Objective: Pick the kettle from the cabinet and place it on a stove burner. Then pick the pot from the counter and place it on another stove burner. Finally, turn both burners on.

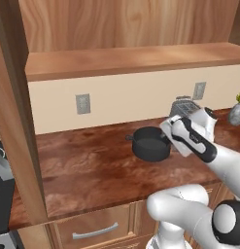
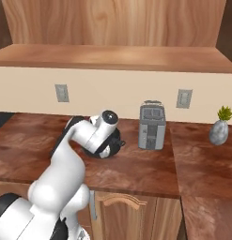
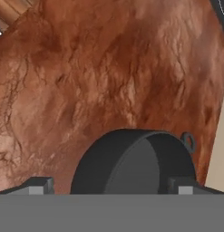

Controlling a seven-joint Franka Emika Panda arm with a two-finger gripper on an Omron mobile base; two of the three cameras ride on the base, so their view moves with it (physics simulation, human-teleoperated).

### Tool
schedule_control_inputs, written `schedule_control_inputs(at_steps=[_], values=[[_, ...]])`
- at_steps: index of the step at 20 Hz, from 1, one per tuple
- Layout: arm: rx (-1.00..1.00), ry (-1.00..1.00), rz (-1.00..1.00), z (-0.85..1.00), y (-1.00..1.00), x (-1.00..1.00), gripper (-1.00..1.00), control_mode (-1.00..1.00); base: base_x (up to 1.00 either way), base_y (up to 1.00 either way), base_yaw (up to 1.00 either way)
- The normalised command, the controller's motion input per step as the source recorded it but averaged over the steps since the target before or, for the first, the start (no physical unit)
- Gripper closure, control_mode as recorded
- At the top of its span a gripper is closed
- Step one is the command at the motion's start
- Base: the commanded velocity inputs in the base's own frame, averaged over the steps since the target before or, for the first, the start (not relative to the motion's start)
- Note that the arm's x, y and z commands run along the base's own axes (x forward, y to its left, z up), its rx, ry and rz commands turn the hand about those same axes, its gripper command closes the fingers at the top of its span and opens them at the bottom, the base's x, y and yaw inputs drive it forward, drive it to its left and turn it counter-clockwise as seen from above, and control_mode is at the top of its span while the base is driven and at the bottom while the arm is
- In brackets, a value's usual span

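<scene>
Pot (image 1: pixel 150 144): dark grey-black, plain.
Counter (image 1: pixel 87 170): reddish-brown, mottled wood grain.
Cabinet (image 1: pixel 121 22): light brown wood grain.
Toaster (image 2: pixel 151 125): silver-grey.
Wall (image 1: pixel 131 99): cream, with grey outlets (image 1: pixel 83 103).
Arm (image 2: pixel 65 173): white, dark joints.
Vase (image 2: pixel 219 133): speckled grey, green plant.

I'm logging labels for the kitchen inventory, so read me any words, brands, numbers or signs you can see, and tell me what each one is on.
There is no readable text in these pictures.
The toaster carries no legible brand or dial marks.
The pot is plain dark, with no marking.
The wall outlets show no lettering.
The small vase with a plant is unmarked.
The robot's tool and arm show no lettering.
</scene>
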Motion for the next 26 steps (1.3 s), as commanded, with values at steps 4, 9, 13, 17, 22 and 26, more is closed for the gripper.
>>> schedule_control_inputs(at_steps=[4, 9, 13, 17, 22, 26], values=[[-0.07, 0.16, -0.20, -0.05, 0.00, 0.19, -1.00, -1.00, 0.00, 0.00, 0.00], [-0.08, 0.18, -0.18, 0.00, 0.00, 0.22, -1.00, -1.00, 0.00, 0.00, 0.00], [-0.07, 0.15, -0.16, -0.03, 0.00, 0.18, -1.00, -1.00, 0.00, 0.00, 0.00], [-0.06, 0.13, -0.15, -0.09, 0.00, 0.10, -1.00, -1.00, 0.00, 0.00, 0.00], [-0.05, 0.07, -0.11, -0.19, 0.00, 0.00, -1.00, -1.00, 0.00, 0.00, 0.00], [-0.04, 0.05, -0.07, -0.22, 0.00, 0.00, -1.00, -1.00, 0.00, 0.00, 0.00]])
